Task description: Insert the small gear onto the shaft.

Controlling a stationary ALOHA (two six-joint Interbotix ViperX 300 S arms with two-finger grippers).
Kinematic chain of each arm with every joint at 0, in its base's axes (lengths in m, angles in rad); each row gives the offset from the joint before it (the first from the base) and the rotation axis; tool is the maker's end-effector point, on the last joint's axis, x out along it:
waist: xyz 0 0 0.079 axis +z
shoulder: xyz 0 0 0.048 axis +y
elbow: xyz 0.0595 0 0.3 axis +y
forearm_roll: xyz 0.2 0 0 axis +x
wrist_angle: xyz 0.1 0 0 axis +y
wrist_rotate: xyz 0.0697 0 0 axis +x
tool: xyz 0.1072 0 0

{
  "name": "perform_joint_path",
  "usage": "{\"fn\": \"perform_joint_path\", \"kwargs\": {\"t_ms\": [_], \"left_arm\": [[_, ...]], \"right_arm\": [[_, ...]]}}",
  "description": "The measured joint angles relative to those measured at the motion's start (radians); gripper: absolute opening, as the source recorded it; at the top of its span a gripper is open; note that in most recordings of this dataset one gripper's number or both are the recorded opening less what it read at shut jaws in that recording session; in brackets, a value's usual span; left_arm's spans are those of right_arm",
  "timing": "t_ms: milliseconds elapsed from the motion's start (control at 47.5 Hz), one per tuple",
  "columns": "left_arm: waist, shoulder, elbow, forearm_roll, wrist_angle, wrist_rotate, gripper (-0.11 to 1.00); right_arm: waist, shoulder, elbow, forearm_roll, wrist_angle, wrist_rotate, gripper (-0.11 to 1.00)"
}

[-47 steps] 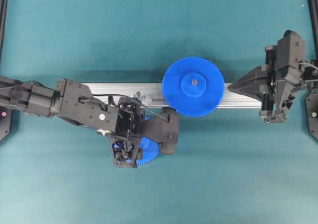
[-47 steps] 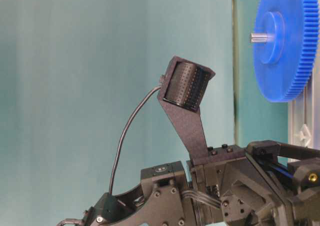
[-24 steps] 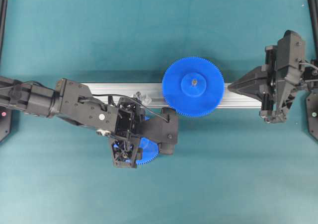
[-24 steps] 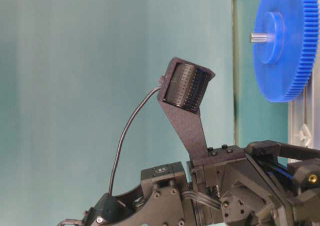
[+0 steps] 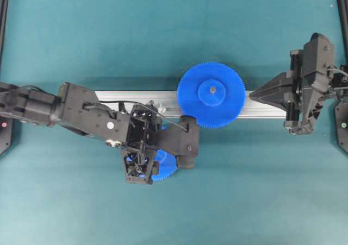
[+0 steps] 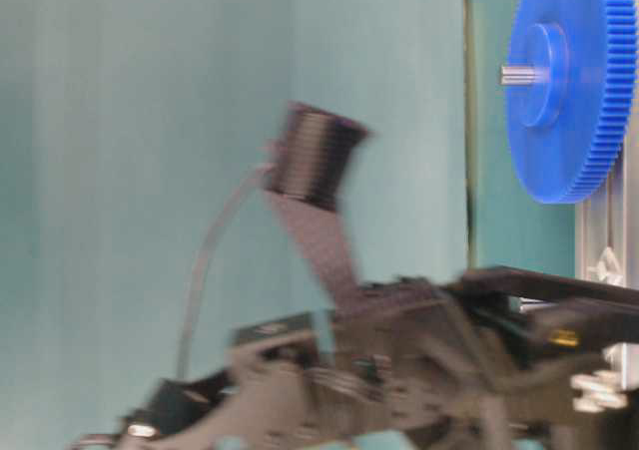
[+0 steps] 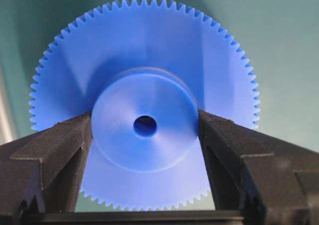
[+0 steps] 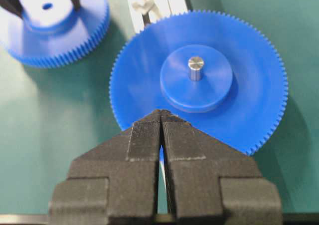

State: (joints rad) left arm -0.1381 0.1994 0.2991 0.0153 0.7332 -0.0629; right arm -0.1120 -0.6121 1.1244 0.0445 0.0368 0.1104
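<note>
Teal table (image 5: 98, 33), left pincer (image 7: 145, 135) clamping small gear's (image 7: 144, 50) raised hub, fine blue teeth, dark centre hole, right pincer (image 8: 160, 130) closed

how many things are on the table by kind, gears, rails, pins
blue gears: 2, the small gear gripped at its hub and the larger gear on the rail
aluminium rail: 1
upright metal pins: 2, the pin through the larger gear's hub and the shaft with its clear base on the rail
total: 5

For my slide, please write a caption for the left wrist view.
Left gripper closed on the raised hub of the small gear, its centre hole facing the camera, above the teal table.
</note>
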Motion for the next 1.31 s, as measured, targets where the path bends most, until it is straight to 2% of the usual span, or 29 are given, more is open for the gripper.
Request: {"fn": "perform_joint_path", "kwargs": {"t_ms": [442, 885, 1306], "left_arm": [[0.002, -0.077, -0.038, 0.005, 0.115, 0.000, 0.69], [0.055, -0.167, -0.061, 0.005, 0.186, 0.002, 0.69], [0.112, -0.178, -0.097, 0.006, 0.242, 0.086, 0.69]], "right_arm": [[0.002, -0.002, 0.000, -0.002, 0.000, 0.000, 0.04], [0.000, 0.000, 0.000, -0.002, 0.000, 0.000, 0.04], [0.002, -0.002, 0.000, -0.002, -0.002, 0.000, 0.04]]}}
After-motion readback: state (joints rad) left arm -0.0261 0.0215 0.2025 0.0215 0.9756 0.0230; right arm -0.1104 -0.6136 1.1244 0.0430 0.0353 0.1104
